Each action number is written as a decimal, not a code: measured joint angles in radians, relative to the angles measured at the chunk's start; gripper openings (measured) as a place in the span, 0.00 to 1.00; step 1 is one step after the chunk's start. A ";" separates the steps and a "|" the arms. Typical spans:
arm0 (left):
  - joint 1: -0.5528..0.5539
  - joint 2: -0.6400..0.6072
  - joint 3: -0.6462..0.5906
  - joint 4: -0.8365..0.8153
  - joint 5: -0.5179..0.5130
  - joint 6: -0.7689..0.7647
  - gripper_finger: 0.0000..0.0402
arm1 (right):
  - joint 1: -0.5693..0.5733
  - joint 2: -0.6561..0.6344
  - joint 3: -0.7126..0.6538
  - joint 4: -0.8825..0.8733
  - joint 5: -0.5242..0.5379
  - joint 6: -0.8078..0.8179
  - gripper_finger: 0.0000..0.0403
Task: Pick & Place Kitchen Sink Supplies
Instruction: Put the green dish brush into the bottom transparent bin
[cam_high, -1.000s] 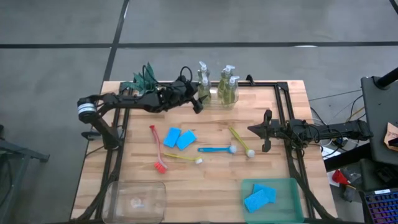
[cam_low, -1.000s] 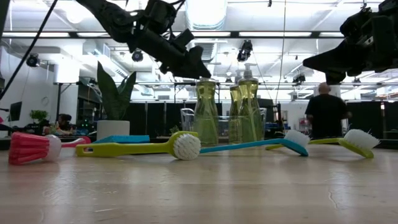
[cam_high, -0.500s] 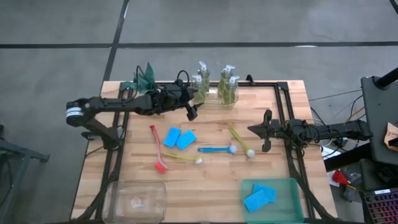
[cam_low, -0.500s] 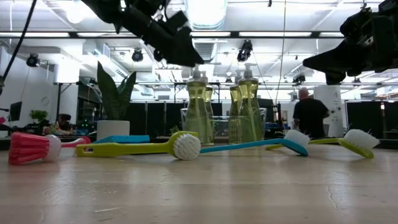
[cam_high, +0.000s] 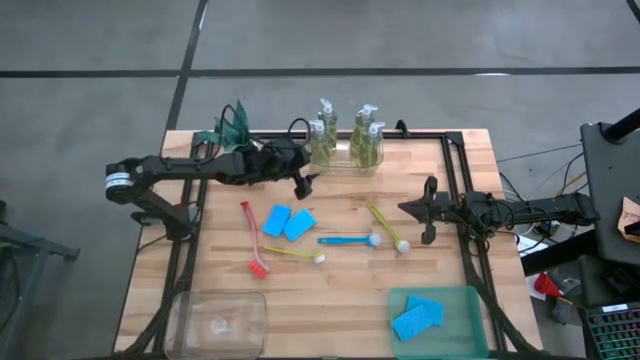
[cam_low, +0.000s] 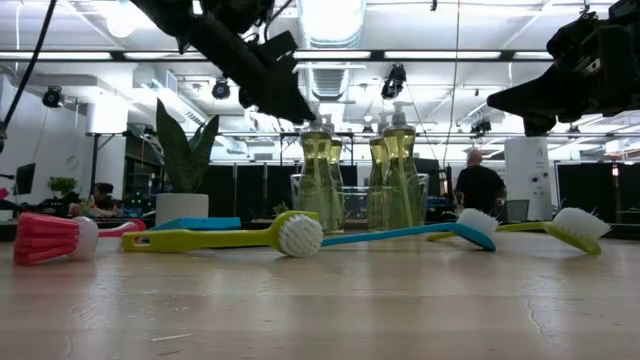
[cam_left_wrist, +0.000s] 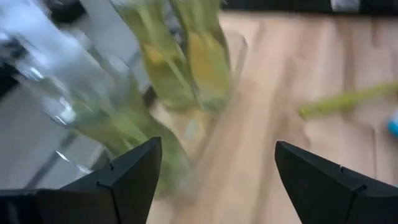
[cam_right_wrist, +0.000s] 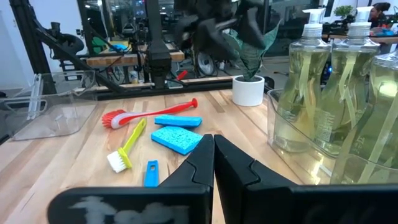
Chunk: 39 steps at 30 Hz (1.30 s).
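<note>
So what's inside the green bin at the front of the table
Two blue sponges lie in the green bin, one partly overlapping the other. The rest of its floor looks bare; anything under the sponges is hidden.

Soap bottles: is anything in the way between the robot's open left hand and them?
Only the clear bin's wall. The open left hand hangs right beside the soap bottles, with that wall between them.

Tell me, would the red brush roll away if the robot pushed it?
Probably not far. The red brush lies flat on the table, and its wide bristle head should stop it rolling; it would likely slide or swing round. With so thin a handle, it looks light and probably stiff.
</note>
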 joint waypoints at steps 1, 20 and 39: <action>-0.003 0.000 0.000 -0.031 0.017 0.000 0.78 | 0.000 0.000 0.000 0.000 0.000 0.000 0.02; -0.133 0.000 -0.021 -0.314 0.298 -0.113 0.78 | 0.000 -0.001 0.000 0.000 0.000 0.001 0.02; -0.161 0.000 -0.176 -0.411 0.017 -0.397 0.78 | 0.000 0.000 0.000 0.000 0.000 0.001 0.02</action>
